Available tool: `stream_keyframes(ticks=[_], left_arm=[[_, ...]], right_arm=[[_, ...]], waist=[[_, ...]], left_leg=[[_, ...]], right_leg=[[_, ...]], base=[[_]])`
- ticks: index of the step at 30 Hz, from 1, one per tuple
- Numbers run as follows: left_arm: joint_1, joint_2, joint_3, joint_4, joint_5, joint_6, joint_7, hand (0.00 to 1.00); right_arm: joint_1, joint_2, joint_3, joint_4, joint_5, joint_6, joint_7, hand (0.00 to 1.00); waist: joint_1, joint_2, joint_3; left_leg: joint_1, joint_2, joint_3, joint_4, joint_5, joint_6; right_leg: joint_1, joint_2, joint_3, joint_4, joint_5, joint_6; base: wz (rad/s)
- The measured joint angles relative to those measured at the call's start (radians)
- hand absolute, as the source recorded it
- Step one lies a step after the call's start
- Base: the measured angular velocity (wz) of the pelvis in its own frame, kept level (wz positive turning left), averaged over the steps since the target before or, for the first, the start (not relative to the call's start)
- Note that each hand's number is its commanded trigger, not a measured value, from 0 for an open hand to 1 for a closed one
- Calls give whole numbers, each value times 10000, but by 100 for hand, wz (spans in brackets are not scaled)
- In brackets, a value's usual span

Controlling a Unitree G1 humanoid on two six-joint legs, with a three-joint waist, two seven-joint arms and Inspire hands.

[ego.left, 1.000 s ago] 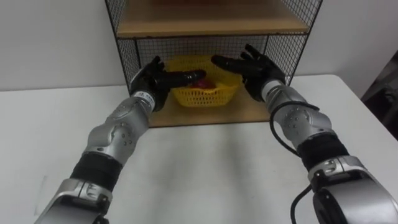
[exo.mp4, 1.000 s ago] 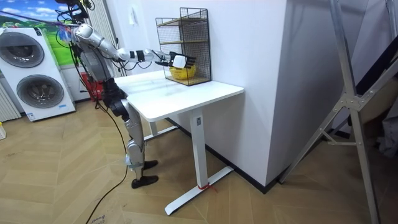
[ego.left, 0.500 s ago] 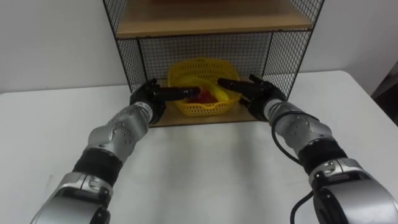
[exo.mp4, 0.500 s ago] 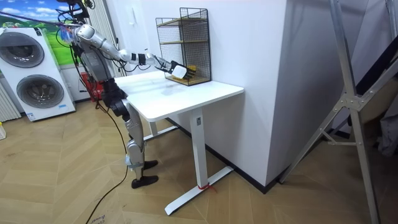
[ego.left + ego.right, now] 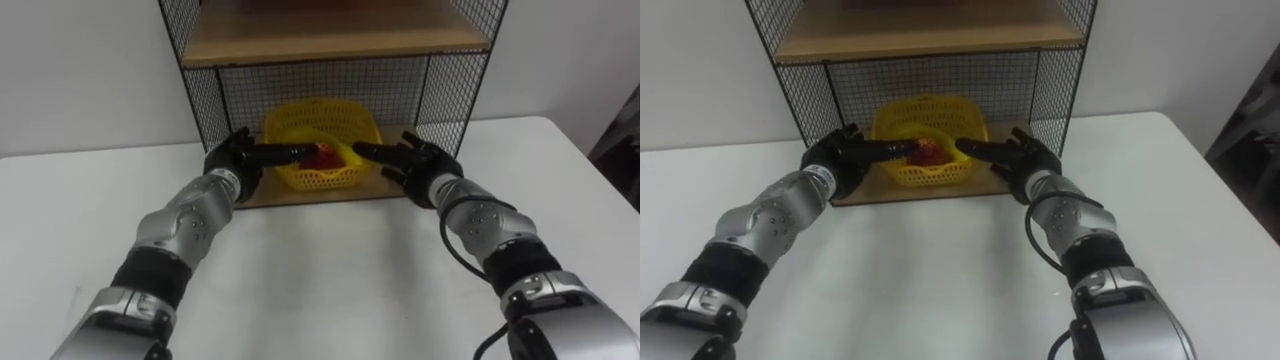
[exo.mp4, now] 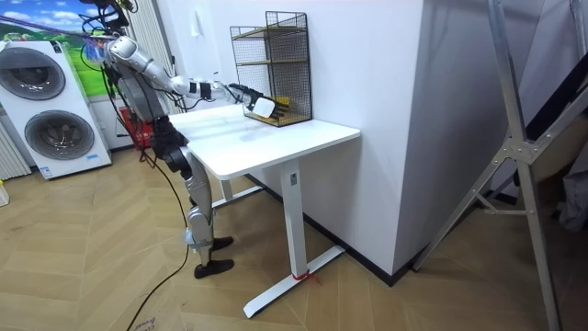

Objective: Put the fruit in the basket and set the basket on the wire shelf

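The yellow basket [image 5: 322, 138] rests on the lower wooden board [image 5: 300, 190] of the wire shelf [image 5: 455, 80], which stands at the back of the white table [image 5: 330, 270]. A red fruit [image 5: 322, 155] and something yellow lie inside the basket. My left hand [image 5: 235, 160] is at the basket's left side, its straight fingers reaching across the front rim. At the basket's right side my right hand [image 5: 425, 165] is open, with its fingertips at the rim. Neither hand grips anything. In the room view I stand at the table's end with both arms stretched to the shelf [image 6: 271, 64].
The shelf's upper wooden board [image 5: 330, 35] hangs low over the basket, and mesh closes the shelf's back and sides. White tabletop spreads in front of the shelf. Two washing machines [image 6: 50, 110] stand behind me by the wall.
The basket was already on the lower board when my hands were raised at the shelf's front. Both hands have since dropped lower and drawn back a little.
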Motion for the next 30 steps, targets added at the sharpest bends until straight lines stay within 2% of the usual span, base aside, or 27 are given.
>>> stream_keyframes(ticks=[1, 3, 5, 7, 9, 13, 15, 16, 18, 21, 26, 29, 30], left_arm=[[278, -3, -1, -448, 330, -2, -54, 0], [784, -7, 2, -1217, 874, -6, -83, 0], [1230, -6, 1, -1925, 1345, -6, -99, 0], [1686, 26, 1, -2828, 1566, -6, -84, 0], [2006, 94, -1, -3608, 1551, -12, -59, 0], [2389, 277, -27, -4679, 1435, -133, -48, 0], [2603, 272, -51, -4990, 1430, -135, -50, 0], [2653, 269, -62, -5057, 1429, -136, -49, 0], [2711, 234, -61, -5084, 1430, -135, -50, 0], [3007, 225, -70, -5380, 1413, -144, -53, 0], [3722, 198, -471, -6075, 1399, -321, -145, 0], [4021, 210, -685, -6117, 1288, -455, -524, 0], [4277, 223, -692, -6172, 1168, -568, -715, 0]], right_arm=[[299, -50, 1, -593, -125, 2, 1, 0], [857, -116, -4, -1818, -450, -1, 18, 0], [1256, -155, -9, -2795, -833, -12, 105, 0], [1573, -187, -14, -3545, -988, -12, 189, 0], [1687, -185, -10, -3821, -986, -12, 199, 0], [1806, -197, 6, -4367, -1469, -12, 107, 0], [2066, -203, 12, -4913, -1843, -13, -34, 0], [2160, -202, 13, -5133, -2033, -13, -59, 0], [2354, -197, 13, -5475, -2211, -11, -54, 0], [2802, -182, 21, -6145, -2408, -11, -2, 0], [3333, -119, 132, -7076, -2854, -12, 61, 0], [3750, -116, 240, -7703, -2860, -55, 255, 0], [3984, -113, 359, -7923, -2851, -219, 379, 0]], waist=[[11, -40, -63], [14, -96, -123], [-15, -142, -155], [1, -239, -189], [-8, -324, -185], [-26, -481, -106], [-20, -485, -90], [-20, -496, -46], [8, -502, -12], [-6, -493, -6], [-18, -465, 10], [-6, -434, 24], [-9, -407, 39]], left_leg=[[0, 2, 6, -11, 4, -6], [29, 12, 23, -19, 5, -8], [86, 15, 24, -18, 5, -8], [283, 28, 75, -104, 22, -33], [399, 30, 91, -170, 43, -66], [538, 30, 85, -305, 86, -132], [536, 29, 84, -309, 87, -135], [528, 29, 79, -325, 91, -140], [483, 29, 81, -356, 103, -158], [424, 35, 80, -362, 106, -161], [412, 44, 106, -360, 105, -159], [369, 51, 112, -360, 103, -157], [339, 52, 116, -362, 103, -157]], right_leg=[[-8, -12, 0, 0, -3, 1], [17, -9, 20, -7, -1, 0], [81, -6, 22, -22, 5, -2], [200, 21, 242, -20, -7, -11], [270, 24, 293, -23, -42, -57], [321, 46, 370, -47, -37, -68], [320, 47, 370, -50, -42, -76], [311, 55, 375, -58, -44, -78], [246, 60, 390, -57, -40, -83], [189, 69, 393, -58, -39, -90], [171, 69, 408, -52, -40, -94], [128, 71, 410, -57, -42, -98], [97, 71, 413, -53, -42, -98]], base=[[0], [0], [-2], [-8], [-7], [-6], [0], [0], [0], [0], [0], [0], [0]])
